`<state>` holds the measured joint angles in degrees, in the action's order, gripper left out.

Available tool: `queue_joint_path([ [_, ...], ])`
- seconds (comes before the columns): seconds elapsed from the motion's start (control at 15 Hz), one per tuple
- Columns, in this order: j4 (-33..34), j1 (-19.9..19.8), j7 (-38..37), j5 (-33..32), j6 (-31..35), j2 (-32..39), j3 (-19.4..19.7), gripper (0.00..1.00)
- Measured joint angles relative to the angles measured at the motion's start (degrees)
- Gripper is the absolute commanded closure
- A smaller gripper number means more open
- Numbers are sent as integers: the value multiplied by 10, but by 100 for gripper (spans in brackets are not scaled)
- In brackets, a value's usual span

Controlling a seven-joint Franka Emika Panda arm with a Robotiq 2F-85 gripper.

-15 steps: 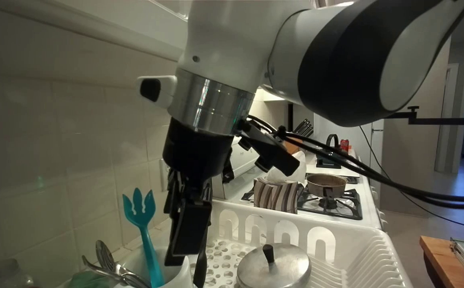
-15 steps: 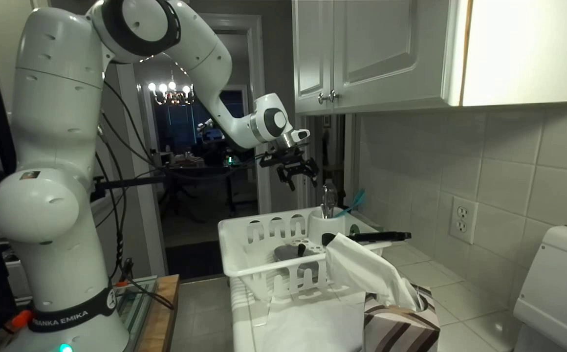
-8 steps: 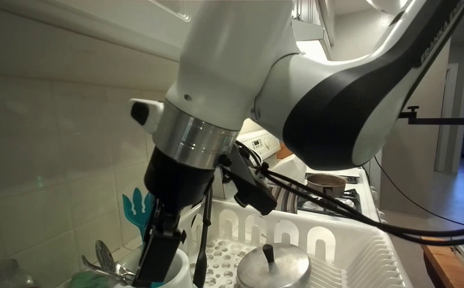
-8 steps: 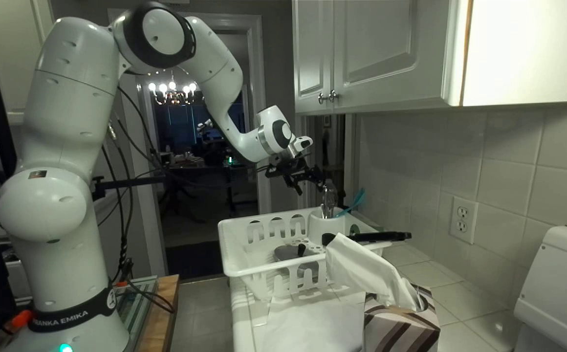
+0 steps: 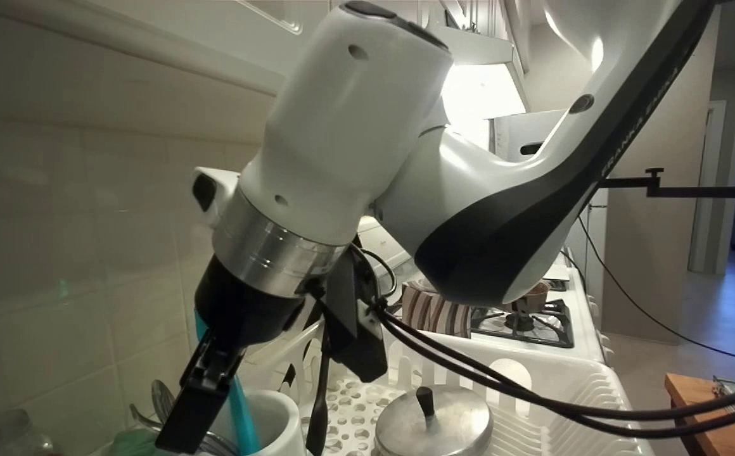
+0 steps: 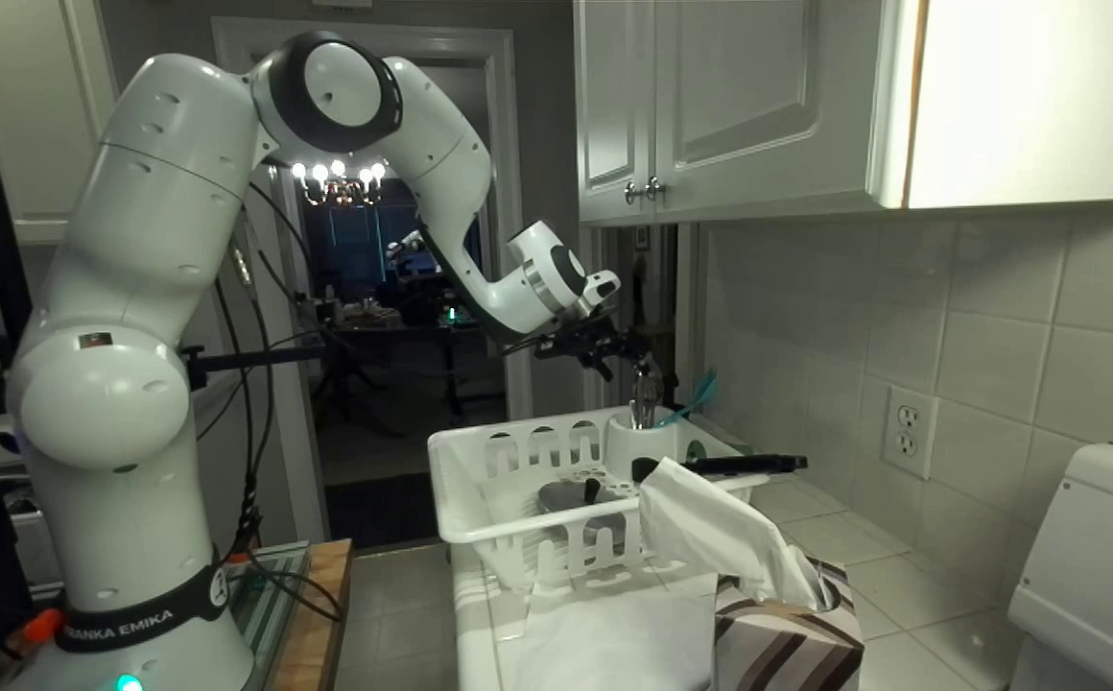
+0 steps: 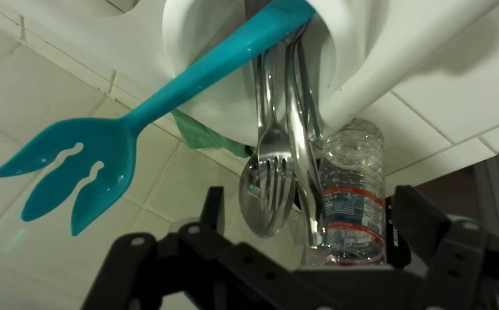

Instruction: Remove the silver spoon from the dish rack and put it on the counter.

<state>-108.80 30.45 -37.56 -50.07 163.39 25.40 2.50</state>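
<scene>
The silver spoon (image 7: 249, 204) stands bowl-up in the white utensil cup (image 7: 346, 30) of the dish rack (image 6: 532, 526). In the wrist view a fork lies over its bowl and other metal cutlery (image 7: 301, 146) stands beside it. My gripper (image 7: 312, 202) is open and empty; its fingers appear on either side of the spoon and cutlery. In both exterior views the gripper (image 5: 184, 430) (image 6: 638, 357) is tilted just over the cutlery tops. In an exterior view it partly covers the cutlery. The tiled counter (image 6: 888, 585) lies beside the rack.
A teal pronged utensil (image 7: 103, 137) leans out of the cup. A clear bottle (image 7: 352, 206) stands behind the cutlery. A black-handled utensil (image 5: 319, 405) and a metal lid (image 5: 434, 427) are in the rack. A tissue box (image 6: 792, 624) stands nearby, below a wall cabinet (image 6: 739, 106).
The arm has reached forward and down; the gripper has come lower and nearer the wall, tilting more, to the cutlery in the cup. The cutlery and rack have not visibly moved.
</scene>
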Motion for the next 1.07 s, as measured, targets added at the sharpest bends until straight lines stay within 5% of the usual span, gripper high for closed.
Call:
queue_joint_path([
  [0.13, 8, 13, -29, -13, 6, 10, 16, 0],
  [0.4, 19, 36, -71, -33, 12, 21, 43, 41],
  [0.73, 26, 57, -100, -42, 12, 30, 68, 76],
  [0.8, 26, 61, -104, -44, 12, 31, 72, 48],
  [1.07, 27, 74, -118, -52, 12, 34, 90, 25],
])
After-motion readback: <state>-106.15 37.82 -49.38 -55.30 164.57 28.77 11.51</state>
